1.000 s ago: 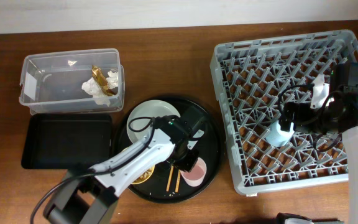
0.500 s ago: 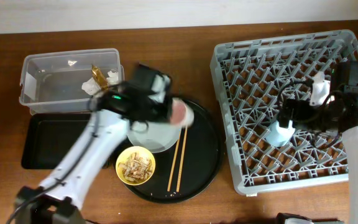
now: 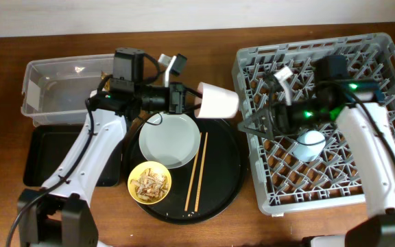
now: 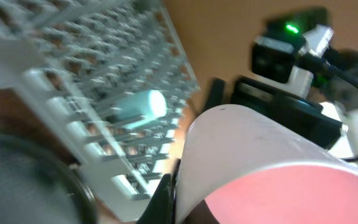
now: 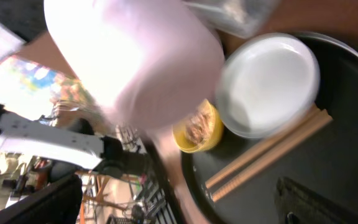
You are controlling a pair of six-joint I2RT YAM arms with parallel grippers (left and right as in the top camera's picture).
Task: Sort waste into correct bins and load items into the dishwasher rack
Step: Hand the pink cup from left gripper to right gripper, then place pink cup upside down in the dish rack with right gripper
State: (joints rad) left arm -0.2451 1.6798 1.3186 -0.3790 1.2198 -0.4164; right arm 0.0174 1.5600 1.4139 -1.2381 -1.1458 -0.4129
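Observation:
My left gripper (image 3: 192,97) is shut on the pink cup (image 3: 218,101) and holds it sideways in the air between the round tray and the grey dishwasher rack (image 3: 362,51). The pink cup fills the lower right of the left wrist view (image 4: 260,155) and the upper left of the right wrist view (image 5: 135,62). My right gripper (image 3: 256,123) is open at the rack's left edge, facing the cup, a little apart from it. The light blue cup (image 3: 310,145) lies in the rack. The pale plate (image 3: 169,140), the yellow bowl (image 3: 149,183) of food scraps and the chopsticks (image 3: 196,171) sit on the round tray.
The round black tray (image 3: 232,165) lies at centre front. The clear tub (image 3: 53,86) stands at the back left, partly covered by my left arm. The flat black tray (image 3: 60,154) lies in front of it.
My left gripper lifted the pink cup off the round tray and swung it right toward the rack. My right arm left the blue cup and moved left to the rack's edge.

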